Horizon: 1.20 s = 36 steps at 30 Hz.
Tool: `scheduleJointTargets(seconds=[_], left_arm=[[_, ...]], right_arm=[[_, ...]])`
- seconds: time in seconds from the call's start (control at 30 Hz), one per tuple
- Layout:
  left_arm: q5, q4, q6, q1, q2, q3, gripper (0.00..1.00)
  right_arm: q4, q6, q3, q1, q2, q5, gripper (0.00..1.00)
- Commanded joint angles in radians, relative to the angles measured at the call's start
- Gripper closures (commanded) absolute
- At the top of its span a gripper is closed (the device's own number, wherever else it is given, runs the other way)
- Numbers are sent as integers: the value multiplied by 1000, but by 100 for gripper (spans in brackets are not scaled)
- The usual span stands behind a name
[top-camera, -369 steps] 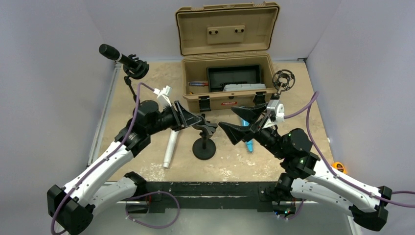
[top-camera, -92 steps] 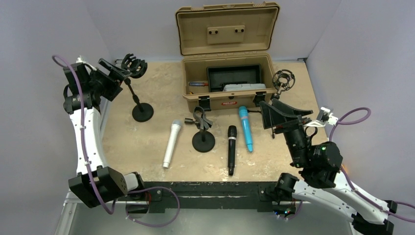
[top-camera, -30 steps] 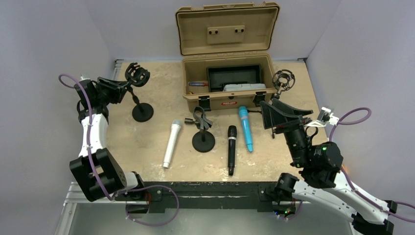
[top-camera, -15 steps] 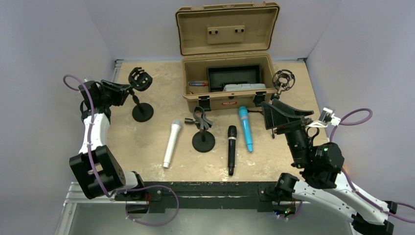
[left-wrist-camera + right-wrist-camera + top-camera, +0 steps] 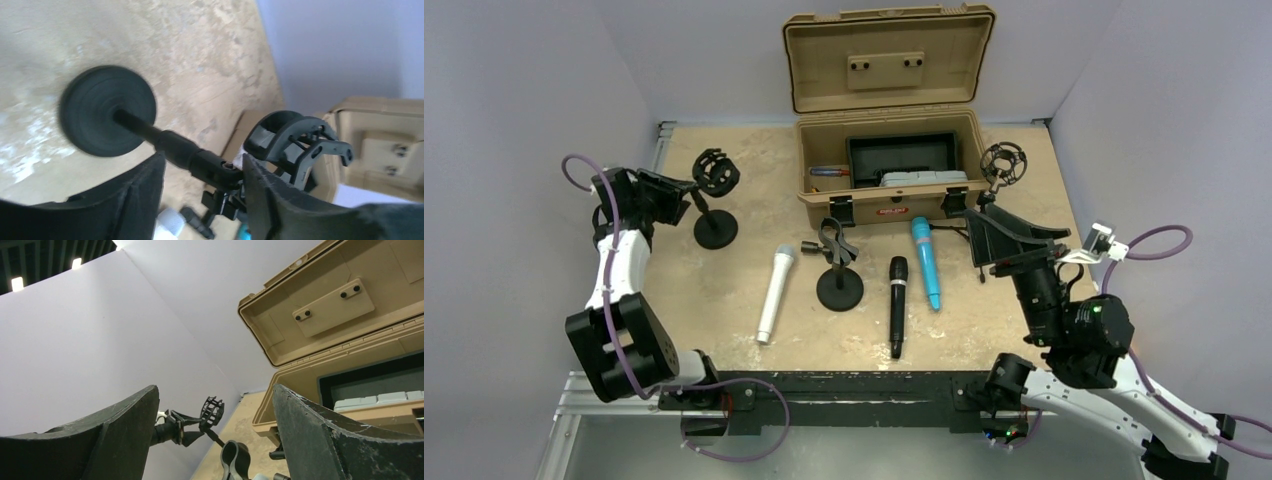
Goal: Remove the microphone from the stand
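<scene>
- Three microphones, all lying flat on the desk (image 5: 724, 290): white microphone (image 5: 775, 296), black microphone (image 5: 897, 306), blue microphone (image 5: 926, 263).
- Three stands too: left stand (image 5: 715, 229) with a cage mount, middle stand (image 5: 839, 288) with a clip, right stand (image 5: 1003, 163) with a cage mount beside the case (image 5: 864, 205).
- White microphone to one side of the middle stand, black and blue to the other, all near it and touching none of the stands.
- No mount or clip seen holding a microphone, so judging the removal itself as done; cannot tell which of the three microphones is the task's own.
- One case, tan, lid up, with a dark tray and a few small items inside, too small to name.
- Two arms. Left jaws parted, straddling the stem of the left stand just under its mount and not closed on it; gripping nothing.
- Right jaws spread wide and empty, raised off the desk near the right stand, pointing toward the case.
- Left to do, at a guess: only drawing the left jaws clear of the stem without tipping the stand.
</scene>
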Motion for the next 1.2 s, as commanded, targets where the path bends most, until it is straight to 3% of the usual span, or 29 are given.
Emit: scheduleJointTargets(seconds=[0.0, 0.2, 0.33, 0.4, 0.5, 0.6, 0.7, 0.83, 1.03, 1.17], left_arm=[[-152, -256, 191, -81, -111, 75, 38], [-254, -299, 316, -249, -259, 214, 23], [-270, -359, 333, -270, -308, 297, 18], [-236, -360, 348, -272, -331, 326, 18], [-68, -305, 371, -281, -344, 357, 17], [77, -239, 426, -360, -355, 401, 16], [106, -242, 521, -508, -377, 451, 15], [182, -227, 596, -623, -413, 472, 14], [257, -151, 633, -688, -528, 402, 13], [203, -97, 646, -690, -620, 318, 13]], right_arm=[[13, -5, 5, -2, 10, 13, 18], [25, -9, 32, -1, 83, 22, 17], [15, -1, 43, -2, 103, 23, 16], [14, 4, 39, -2, 102, 22, 16], [15, 7, 36, -2, 100, 28, 15], [21, 5, 42, -1, 109, 42, 14], [18, 4, 64, -2, 131, 67, 14], [-7, 2, 113, -2, 162, 98, 12], [29, -46, 138, -2, 156, 119, 9], [51, -72, 172, -2, 155, 166, 5]])
